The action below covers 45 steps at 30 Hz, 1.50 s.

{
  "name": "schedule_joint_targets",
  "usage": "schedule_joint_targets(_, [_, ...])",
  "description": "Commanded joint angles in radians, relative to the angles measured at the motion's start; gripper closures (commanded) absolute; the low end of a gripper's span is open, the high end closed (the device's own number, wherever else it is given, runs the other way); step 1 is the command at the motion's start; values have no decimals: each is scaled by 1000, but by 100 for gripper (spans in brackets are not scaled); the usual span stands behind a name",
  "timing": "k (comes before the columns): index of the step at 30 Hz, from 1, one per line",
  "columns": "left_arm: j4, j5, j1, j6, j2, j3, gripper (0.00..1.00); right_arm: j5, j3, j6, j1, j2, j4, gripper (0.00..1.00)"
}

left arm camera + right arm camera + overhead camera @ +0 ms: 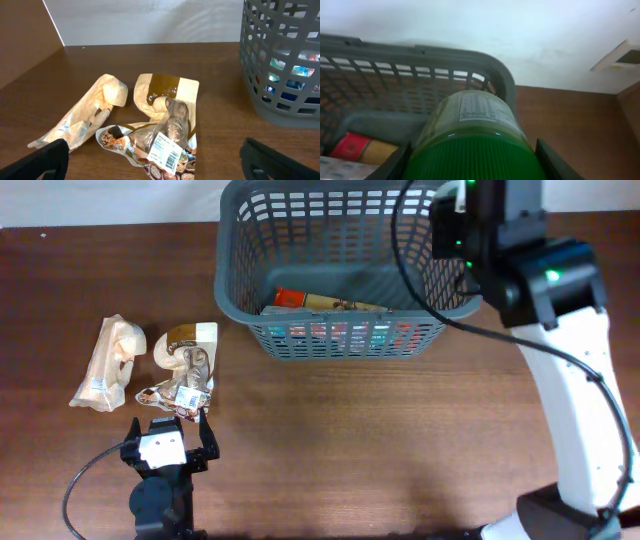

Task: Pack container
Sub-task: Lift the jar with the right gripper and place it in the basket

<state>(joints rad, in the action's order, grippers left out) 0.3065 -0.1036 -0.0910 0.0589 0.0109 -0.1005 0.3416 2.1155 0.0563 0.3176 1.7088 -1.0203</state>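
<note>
Two arms: right fingers (390,165) are clasping a green-lidded jar (475,120), the container (420,50) lying just beneath, corner rim close; releasing here is probably risking a rim strike; left fingers (45,160) are hanging spread, empty

Black-and-white left hand (170,421), white right arm (578,395), green lights, black cables (400,265).

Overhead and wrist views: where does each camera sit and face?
Overhead: above the table, looking straight down at basket, packets, both arms.
Left wrist: on that arm, facing forward at the packets; open left end effector at bottom corners.
Right wrist: on that arm, facing into the basket past the green-lidded jar the right end effector grips.
Shared: packets, in overhead and left wrist.
</note>
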Motion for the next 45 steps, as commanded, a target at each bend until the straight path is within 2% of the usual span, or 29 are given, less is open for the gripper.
schedule_joint_targets(1, [0,10,3,-10,-6,5,1,4,24,-4,-1,32,12,96])
schedule_joint_targets(5, [0,10,3,-10,-6,5,1,-169,24,39,-55,81,6,96])
schedule_joint_targets(10, [0,10,3,-10,-6,5,1,-258,24,69,-126,146,-34,96])
schedule_joint_targets(18, [0,10,3,-10,-6,5,1,-263,24,28,-140,281,-145,96])
schedule_joint_targets(27, [0,10,3,-10,-6,5,1,-263,24,-42,-55,286,-132,96])
schedule_joint_targets(36, [0,10,3,-10,-6,5,1,-262,24,-42,-50,332,-136,96])
schedule_joint_targets(45, [0,10,3,-10,-6,5,1,-263,24,-41,-50,452,-136,96])
